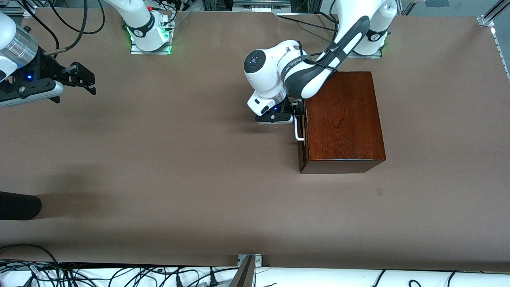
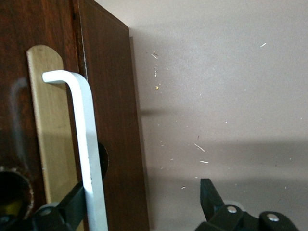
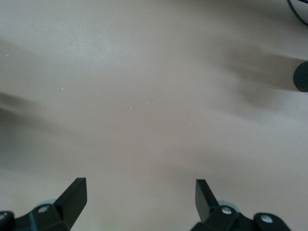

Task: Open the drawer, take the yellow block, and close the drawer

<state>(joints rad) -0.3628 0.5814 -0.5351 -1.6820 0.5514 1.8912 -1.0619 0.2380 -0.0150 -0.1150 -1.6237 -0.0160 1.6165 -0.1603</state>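
The mahogany box (image 1: 342, 119) stands near the left arm's base. Its drawer front (image 2: 113, 120) faces the right arm's end of the table and looks shut. The white bar handle (image 1: 298, 133) runs along it and also shows in the left wrist view (image 2: 86, 134). My left gripper (image 1: 298, 109) is open at the handle (image 2: 144, 190). One finger (image 2: 77, 197) sits between the bar and the drawer front, and the other finger (image 2: 209, 192) is out over the table. My right gripper (image 1: 85, 79) is open and empty over bare table (image 3: 139, 185). The yellow block is hidden.
A dark rounded object (image 1: 20, 205) juts in at the right arm's end of the table and also shows in the right wrist view (image 3: 302, 76). Brown table (image 1: 179, 159) spreads wide in front of the drawer. Cables hang along the near edge.
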